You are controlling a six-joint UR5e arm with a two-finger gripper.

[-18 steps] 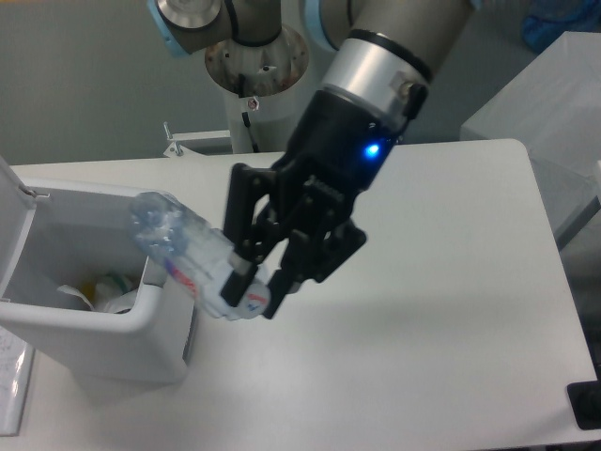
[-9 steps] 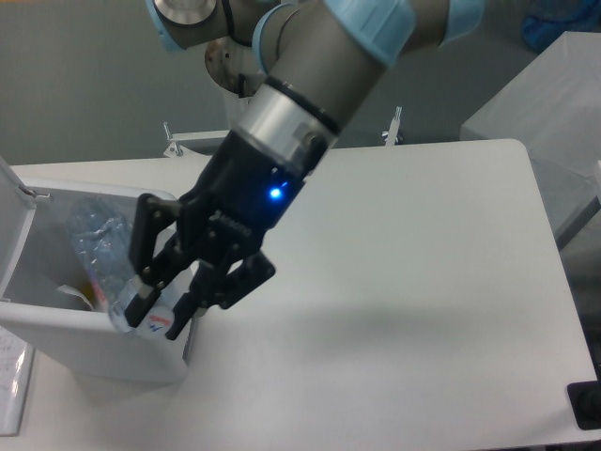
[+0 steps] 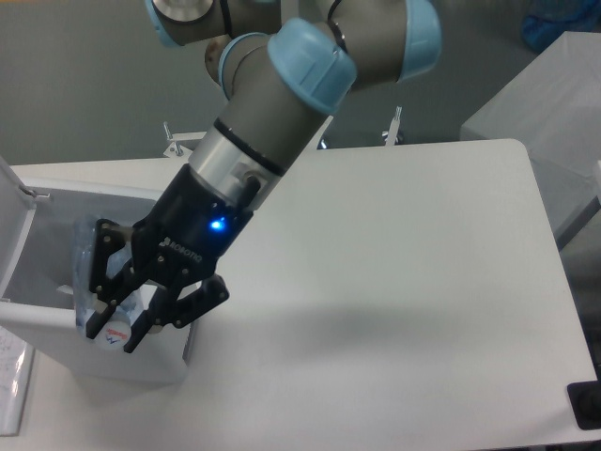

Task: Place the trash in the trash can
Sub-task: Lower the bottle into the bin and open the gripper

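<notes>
While the gripper (image 3: 113, 329) hangs over the white trash can (image 3: 141, 352) at eight o'clock, clamped on the crushed clear bottle (image 3: 105, 291), seemingly inside the rim, the drop-off is in hand: next, spread the fingers and let go.

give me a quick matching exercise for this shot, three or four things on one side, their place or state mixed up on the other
Things:
1. crushed bottle
2. trash can
3. gripper
4. table

Descriptions:
A. white, open at the top, at the table's left end
B. shut on something, a blue light glowing on its body
C. clear plastic, held over the opening
D. white, flat, mostly bare on the right

Pairs: 1-C, 2-A, 3-B, 4-D
</notes>
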